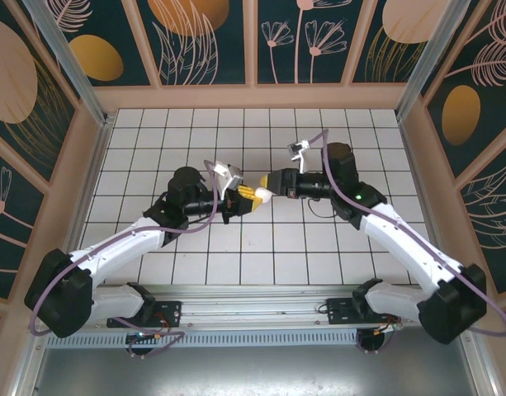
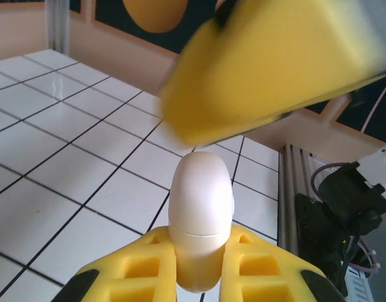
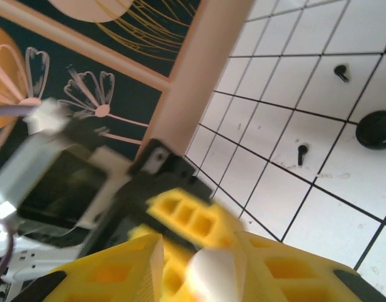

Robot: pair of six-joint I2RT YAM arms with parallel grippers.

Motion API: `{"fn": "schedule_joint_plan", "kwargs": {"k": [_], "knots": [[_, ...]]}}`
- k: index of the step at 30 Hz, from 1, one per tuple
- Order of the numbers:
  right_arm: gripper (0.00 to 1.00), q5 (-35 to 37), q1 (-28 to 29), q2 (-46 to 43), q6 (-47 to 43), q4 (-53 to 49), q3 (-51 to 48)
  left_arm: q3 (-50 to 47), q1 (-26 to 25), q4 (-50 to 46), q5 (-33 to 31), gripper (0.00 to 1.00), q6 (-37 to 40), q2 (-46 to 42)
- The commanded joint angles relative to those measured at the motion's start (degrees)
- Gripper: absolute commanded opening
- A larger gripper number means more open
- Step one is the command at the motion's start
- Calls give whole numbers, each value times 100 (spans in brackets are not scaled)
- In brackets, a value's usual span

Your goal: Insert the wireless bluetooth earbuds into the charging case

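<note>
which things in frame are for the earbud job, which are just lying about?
Job: white egg-shaped plastic case, lid closed, gripped by the left gripper; right gripper at its top; two small black stemmed earbuds on the white tiled floor.
Lying about: black round object at the frame edge, cut off; cannot tell what it is.

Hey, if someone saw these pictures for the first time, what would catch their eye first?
The two arms meet nose to nose over the middle of the tiled table. The left gripper clamps a smooth white egg-shaped case between its yellow fingers, and the right gripper faces it at close range. Beyond them, two tiny black earbuds lie loose on the white tiles.
</note>
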Motion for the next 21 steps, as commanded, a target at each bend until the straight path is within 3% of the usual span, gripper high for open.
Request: {"fn": "schedule_joint_plan", "kwargs": {"k": [1,7,12,15,21], "knots": [[34,-216,64,-953,-363,-92,135,-225,200,519,-3,0,-623,88],[40,1096,21,-1776,-533,-531,-306,-287,218,1019,254,0,-1147,158],[48,1414,-6,-1836,-46,409,-1053,-223,213,1359,503,0,-1717,186],[49,1716,-8,-1806,250,662,-1411,-135,221,931,109,0,-1716,175],[49,3147,-39,-1829,502,-457,-1625,238,220,45,-567,0,-1694,738]]}}
